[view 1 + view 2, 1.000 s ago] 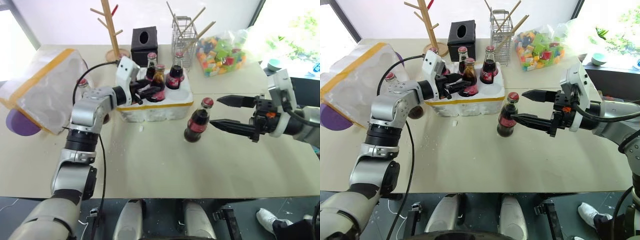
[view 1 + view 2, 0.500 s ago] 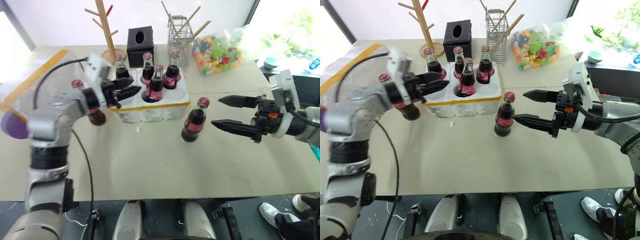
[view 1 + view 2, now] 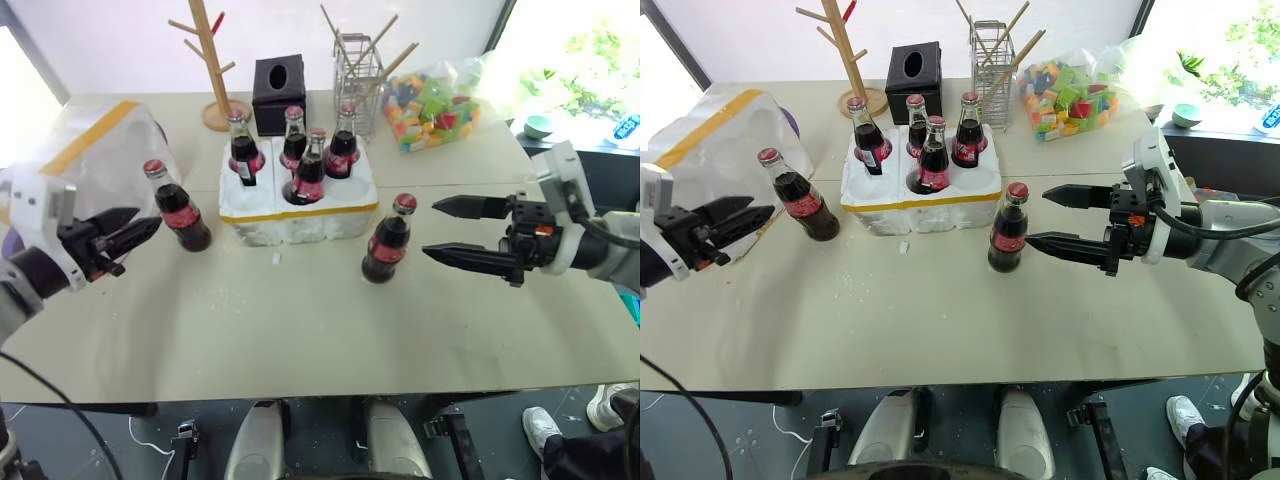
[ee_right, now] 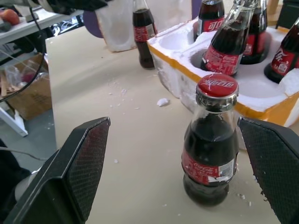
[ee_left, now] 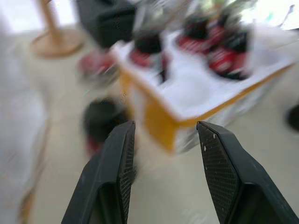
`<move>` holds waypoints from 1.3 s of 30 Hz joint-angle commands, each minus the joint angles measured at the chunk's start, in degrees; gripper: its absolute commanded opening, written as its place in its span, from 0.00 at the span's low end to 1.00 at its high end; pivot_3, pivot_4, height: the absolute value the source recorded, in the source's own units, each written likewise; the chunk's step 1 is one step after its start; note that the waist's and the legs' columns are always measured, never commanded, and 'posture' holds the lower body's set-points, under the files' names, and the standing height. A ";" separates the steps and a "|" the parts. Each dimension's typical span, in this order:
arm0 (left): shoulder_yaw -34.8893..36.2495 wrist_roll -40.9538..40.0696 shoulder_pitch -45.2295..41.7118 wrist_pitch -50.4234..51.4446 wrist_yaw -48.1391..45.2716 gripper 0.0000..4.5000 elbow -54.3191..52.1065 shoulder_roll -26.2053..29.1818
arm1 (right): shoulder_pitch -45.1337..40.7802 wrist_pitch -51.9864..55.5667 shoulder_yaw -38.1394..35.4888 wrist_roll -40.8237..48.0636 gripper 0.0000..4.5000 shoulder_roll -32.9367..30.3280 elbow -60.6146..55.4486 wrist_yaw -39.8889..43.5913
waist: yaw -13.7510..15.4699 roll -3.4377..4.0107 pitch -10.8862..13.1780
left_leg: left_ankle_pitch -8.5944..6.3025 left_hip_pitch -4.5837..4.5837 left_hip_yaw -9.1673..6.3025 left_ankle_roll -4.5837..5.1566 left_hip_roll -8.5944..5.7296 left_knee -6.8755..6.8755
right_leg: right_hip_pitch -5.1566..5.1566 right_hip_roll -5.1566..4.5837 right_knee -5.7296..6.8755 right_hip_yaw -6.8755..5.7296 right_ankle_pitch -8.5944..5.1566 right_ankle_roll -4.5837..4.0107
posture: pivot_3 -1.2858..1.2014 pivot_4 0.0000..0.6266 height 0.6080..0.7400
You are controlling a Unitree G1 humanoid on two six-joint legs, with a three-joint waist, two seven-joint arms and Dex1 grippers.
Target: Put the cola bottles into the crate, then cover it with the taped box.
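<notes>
Claws pointed inward over the desk: left claw partly spread, empty, beside a bottle; right claw spread wide near another bottle.

Beige table, light foam crumbs scattered on top. Sitting on it: crate mid-table, two loose cola bottles either side of it, taped box far left, wooden peg stand, black tissue box, wire basket, bag of coloured blocks along back.
</notes>
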 commanded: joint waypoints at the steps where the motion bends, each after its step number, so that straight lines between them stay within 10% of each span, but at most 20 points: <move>1: -0.42 3.59 1.19 -6.23 1.28 0.48 2.02 -0.63 | -2.03 -1.55 0.08 -1.02 1.00 -0.38 -0.40 0.89 | 0.02 -0.01 0.00 | 0.00 0.00 0.00 0.00 0.00 0.00 | 0.00 0.00 0.00 0.00 0.00 0.00 | 0.52 0.24 1.00; 16: -16.13 10.48 -9.38 -22.63 -3.81 0.48 20.27 -2.50 | -3.25 0.18 -0.17 -0.41 1.00 0.48 -1.46 -0.79 | -0.08 -0.04 -0.01 | -0.01 -0.03 0.15 -0.01 0.00 -0.06 | -0.08 0.00 -0.03 0.12 0.03 -0.03 | 0.52 0.24 1.00; 22: -15.39 9.54 -8.71 -22.54 -5.91 0.99 18.92 -1.39 | -2.79 0.29 -1.06 0.24 1.00 0.35 -1.76 -2.12 | -0.09 -0.04 -0.01 | -0.01 -0.03 0.17 -0.01 0.00 -0.07 | -0.09 -0.01 -0.04 0.12 0.03 -0.03 | 0.52 0.24 1.00; 39: -20.52 14.40 -15.13 -28.36 -7.21 0.99 29.21 -1.82 | -5.04 0.48 0.88 0.76 1.00 0.63 -1.25 -2.09 | -0.06 -0.04 -0.01 | -0.01 -0.04 0.18 -0.01 0.00 -0.07 | -0.10 -0.01 -0.04 0.12 0.03 -0.02 | 0.52 0.24 1.00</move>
